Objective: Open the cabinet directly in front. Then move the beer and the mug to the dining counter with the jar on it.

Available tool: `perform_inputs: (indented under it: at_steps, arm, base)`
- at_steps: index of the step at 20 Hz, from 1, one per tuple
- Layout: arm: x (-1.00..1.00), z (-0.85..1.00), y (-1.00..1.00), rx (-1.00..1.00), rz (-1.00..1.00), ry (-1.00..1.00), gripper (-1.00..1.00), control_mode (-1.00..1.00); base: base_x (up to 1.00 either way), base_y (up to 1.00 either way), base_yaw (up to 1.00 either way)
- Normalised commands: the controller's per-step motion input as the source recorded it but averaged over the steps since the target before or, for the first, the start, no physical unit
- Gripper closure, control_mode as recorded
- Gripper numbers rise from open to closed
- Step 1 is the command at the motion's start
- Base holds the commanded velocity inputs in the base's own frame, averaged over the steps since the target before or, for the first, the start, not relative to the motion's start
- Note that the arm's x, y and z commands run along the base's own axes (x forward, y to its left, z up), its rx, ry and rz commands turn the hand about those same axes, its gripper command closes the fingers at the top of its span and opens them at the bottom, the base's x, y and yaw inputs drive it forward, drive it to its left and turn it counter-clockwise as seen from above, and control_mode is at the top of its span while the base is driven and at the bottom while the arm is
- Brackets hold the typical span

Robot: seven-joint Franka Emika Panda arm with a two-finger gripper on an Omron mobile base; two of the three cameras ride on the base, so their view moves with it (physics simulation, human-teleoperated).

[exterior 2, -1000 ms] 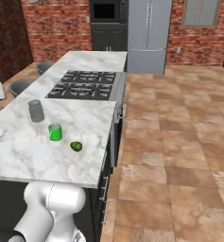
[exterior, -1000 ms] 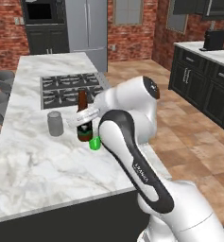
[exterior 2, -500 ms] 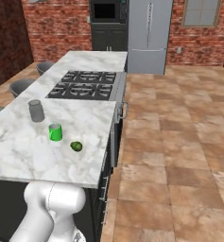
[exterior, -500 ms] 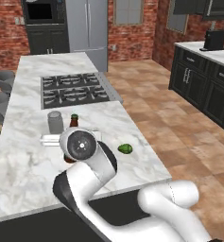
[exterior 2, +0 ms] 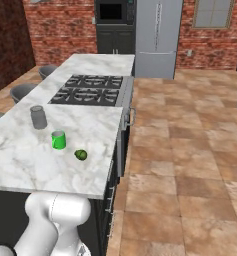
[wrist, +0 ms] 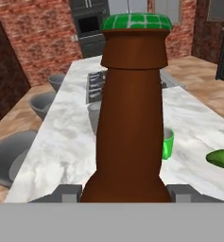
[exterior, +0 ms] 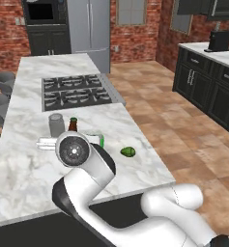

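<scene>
Slim brown glass beer bottle (wrist: 131,118) with green cap standing between two dark fingertips (wrist: 66,194), pinched at its shoulder, over white-grey marble dining counter (exterior 2: 20,155). Bright green mug (exterior 2: 58,139) sitting on counter beside grey translucent jar (exterior 2: 38,117); small green lime (exterior 2: 81,154) lying near mug. Black gas cooktop (exterior 2: 92,89) lying beyond.

Jar (exterior 2: 38,117), mug (exterior 2: 58,139), small round fruit (exterior 2: 81,154) on bench (exterior 2: 20,165), in diagonal row: jar far-left, mug middle, fruit near-right. Cooktop (exterior 2: 92,89) inset in bench, beyond jar. Stools (exterior 2: 22,91) along bench left side. Beer (wrist: 131,118) right before tool camera, between fingers (wrist: 66,193), mug just behind it. Fridge (exterior 2: 157,37) far, past bench end.
</scene>
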Motion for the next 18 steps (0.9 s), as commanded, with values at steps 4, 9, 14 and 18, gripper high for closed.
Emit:
perform_inputs:
  at_steps: [4,9,14,18]
  arm:
    - [0.47,-0.17,-0.1,-0.01,0.0,0.0,1.0,-1.0]
    - [0.43,-0.35,-0.53,-0.06,0.0,0.0,1.0,-1.0]
    - [0.44,-0.5,-0.58,-0.13,0.0,0.0,1.0,-1.0]
    - [0.5,-0.52,-0.54,-0.16,0.0,0.0,1.0,-1.0]
  base:
    - [0.0,0.0,0.0]
    - [0.0,0.0,0.0]
    - [0.0,0.0,0.0]
    - [0.0,0.0,0.0]
